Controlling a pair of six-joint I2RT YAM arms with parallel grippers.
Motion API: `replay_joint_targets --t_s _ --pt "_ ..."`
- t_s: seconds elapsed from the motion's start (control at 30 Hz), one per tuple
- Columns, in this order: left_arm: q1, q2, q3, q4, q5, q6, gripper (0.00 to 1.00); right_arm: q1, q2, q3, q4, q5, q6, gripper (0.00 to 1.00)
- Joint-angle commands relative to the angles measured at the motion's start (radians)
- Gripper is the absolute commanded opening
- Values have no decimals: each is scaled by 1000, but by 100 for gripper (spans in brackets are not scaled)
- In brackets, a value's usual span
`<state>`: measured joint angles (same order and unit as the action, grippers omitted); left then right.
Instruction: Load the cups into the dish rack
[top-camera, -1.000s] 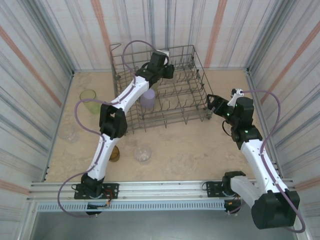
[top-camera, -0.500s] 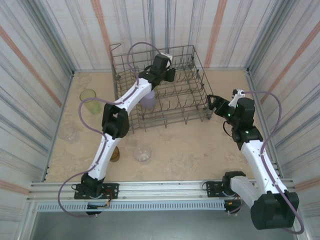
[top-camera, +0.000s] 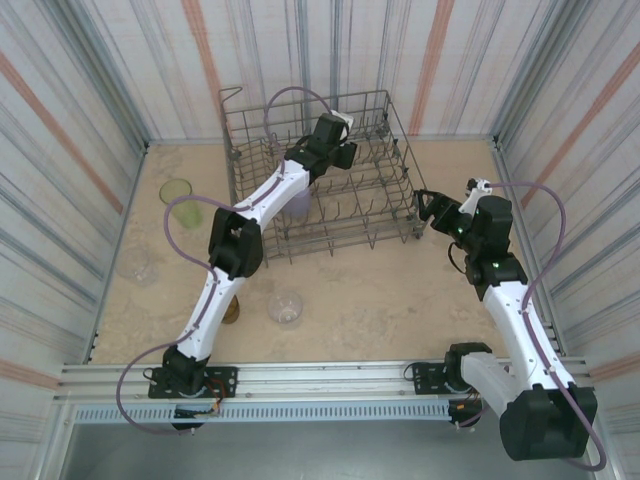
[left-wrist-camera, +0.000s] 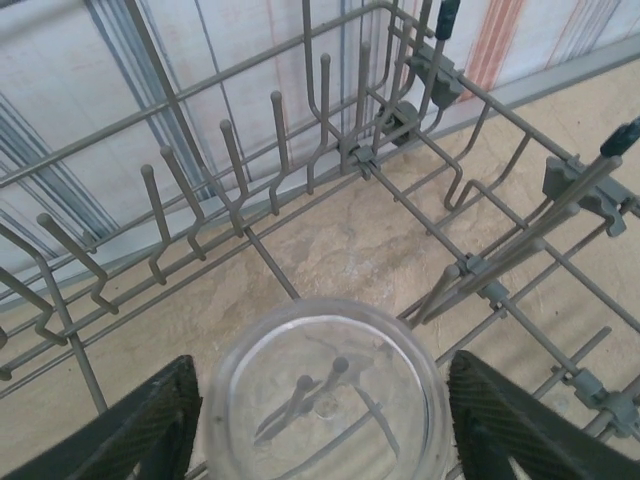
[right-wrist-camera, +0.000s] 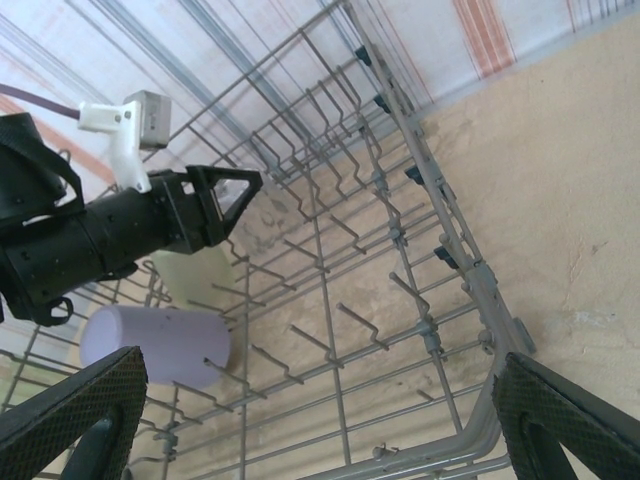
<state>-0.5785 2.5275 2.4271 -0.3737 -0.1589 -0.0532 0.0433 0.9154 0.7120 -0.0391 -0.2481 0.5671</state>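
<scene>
Now the left gripper (left-wrist-camera: 325, 365) is pinching a clear cup (left-wrist-camera: 325, 400) just above the tines, toward the far side of the dish rack (left-wrist-camera: 325, 100). By my read it is calling for a slow, straight lowering, settling the cup between tines rather than perching it on a tip, before letting go. The right gripper (right-wrist-camera: 320, 430) is hanging spread wide beside the rack's right end.

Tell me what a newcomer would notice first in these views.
The left gripper holding a clear cup over the tines inside the dish rack stands out first. A lavender cup is already in the rack, and the right gripper hangs open beside its right end.
</scene>
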Motion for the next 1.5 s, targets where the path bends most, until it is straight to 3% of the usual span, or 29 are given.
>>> replay_joint_targets --t_s 0.0,0.2,0.63,1.1,1.27,1.47 --pt "-1 -9 -2 10 -41 11 79 -6 -6 -6 -5 -21 -8 93" --pt "-1 -35 -20 19 -74 19 99 -8 -29 -4 -19 -20 -4 93" --pt "37 -163 -188 37 -127 -32 99 -8 -81 -3 -52 -29 22 93" --pt "48 -373 -344 45 -88 -90 99 0 -97 28 -145 -66 55 93" --pt "48 -491 -400 32 -61 -114 99 33 -95 47 -192 -56 65 99" --pt "48 -622 -501 7 -30 -139 99 124 -73 79 -253 22 60 99"
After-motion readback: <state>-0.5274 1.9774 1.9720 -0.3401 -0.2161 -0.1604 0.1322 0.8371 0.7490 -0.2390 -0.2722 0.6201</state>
